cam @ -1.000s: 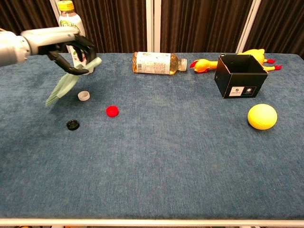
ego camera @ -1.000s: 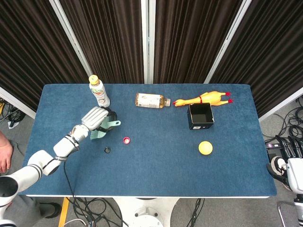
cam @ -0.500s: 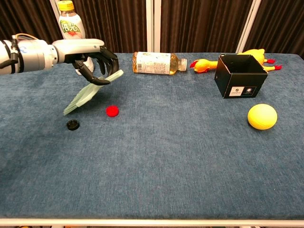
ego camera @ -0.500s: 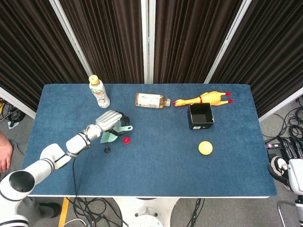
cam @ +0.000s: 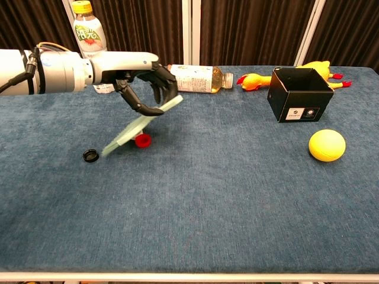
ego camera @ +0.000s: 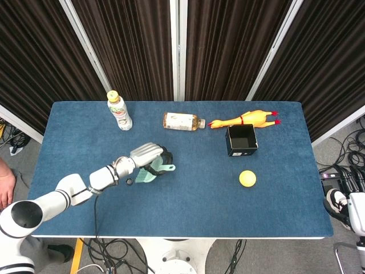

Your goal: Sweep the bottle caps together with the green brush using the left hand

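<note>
Chest view shows the left hand [cam: 144, 83] closed around the green brush [cam: 137, 128], bristles low beside the red cap [cam: 141, 140], the black cap [cam: 90, 155] left of it. A steep or fast stroke could flick the red cap away or skip over it.

No legible text; bottle labels [cam: 190, 77], box sticker [cam: 298, 113] unreadable.

Three bottle caps, one red [cam: 141, 140], one black and one white; two bottles, one upright [ego camera: 119, 111] and one lying [ego camera: 183, 121]; one brush [cam: 137, 126]; one rubber chicken [ego camera: 244, 120]; one black box [ego camera: 242, 140]; one yellow ball [ego camera: 247, 178]
</note>
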Robot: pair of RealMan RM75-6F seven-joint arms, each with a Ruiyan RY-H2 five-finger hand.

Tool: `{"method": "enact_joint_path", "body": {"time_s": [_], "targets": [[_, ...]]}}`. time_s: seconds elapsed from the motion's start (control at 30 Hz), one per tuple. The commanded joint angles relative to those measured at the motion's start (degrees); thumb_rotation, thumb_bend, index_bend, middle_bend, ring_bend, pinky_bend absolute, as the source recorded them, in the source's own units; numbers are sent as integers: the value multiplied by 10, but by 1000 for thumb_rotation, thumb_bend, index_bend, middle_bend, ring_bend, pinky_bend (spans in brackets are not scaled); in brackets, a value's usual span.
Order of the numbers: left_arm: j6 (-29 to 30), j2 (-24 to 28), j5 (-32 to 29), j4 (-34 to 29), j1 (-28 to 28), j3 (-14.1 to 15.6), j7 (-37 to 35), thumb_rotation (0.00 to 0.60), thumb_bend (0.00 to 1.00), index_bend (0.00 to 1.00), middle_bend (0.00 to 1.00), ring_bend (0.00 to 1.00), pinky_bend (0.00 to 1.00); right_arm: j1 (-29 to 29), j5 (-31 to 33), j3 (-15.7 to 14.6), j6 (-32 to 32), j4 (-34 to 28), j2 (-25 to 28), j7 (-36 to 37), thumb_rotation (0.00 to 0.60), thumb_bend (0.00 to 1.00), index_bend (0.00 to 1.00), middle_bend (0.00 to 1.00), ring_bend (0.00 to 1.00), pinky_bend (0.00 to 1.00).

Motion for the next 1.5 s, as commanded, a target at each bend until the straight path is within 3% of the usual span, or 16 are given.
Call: {"method": "enact_joint_path", "body": {"time_s": [0.03, 0.17, 0.4, 0.63, 1.03, 1.33, 1.5], "targets": [[11, 16, 3, -41, -9, -3, 6, 600, 500, 531, 565, 356, 365, -2, 0, 1, 3, 3, -1, 3, 600, 171, 10, 133, 0, 0], [14, 33, -14, -74, -5, -12, 16, 600, 500, 532, 565, 356, 365, -3, 0, 3, 7, 8, -4, 10, 600, 170, 10, 132, 0, 0], [-4, 121, -108, -183, 42, -32, 27, 600, 491, 531, 565, 356, 361, 5, -6, 6, 3, 14, -4, 14, 600, 166, 10, 132, 0, 0], [14, 156, -216, -268, 121, -40, 143, 600, 486, 529, 565, 356, 336, 19, -12, 9, -12, 22, -9, 22, 600, 160, 10, 132, 0, 0], [115, 36, -370, -289, 202, -88, 413, 600, 470, 524, 566, 356, 319, 25, -14, 6, -19, 26, -13, 25, 600, 160, 10, 132, 0, 0], [166, -43, -402, -300, 208, -127, 553, 600, 472, 524, 565, 356, 321, 18, -10, 3, -13, 24, -10, 26, 600, 159, 10, 132, 0, 0], [180, -81, -400, -280, 206, -146, 588, 600, 471, 524, 565, 356, 321, 15, -9, 1, -12, 29, -11, 31, 600, 159, 10, 133, 0, 0]]}}
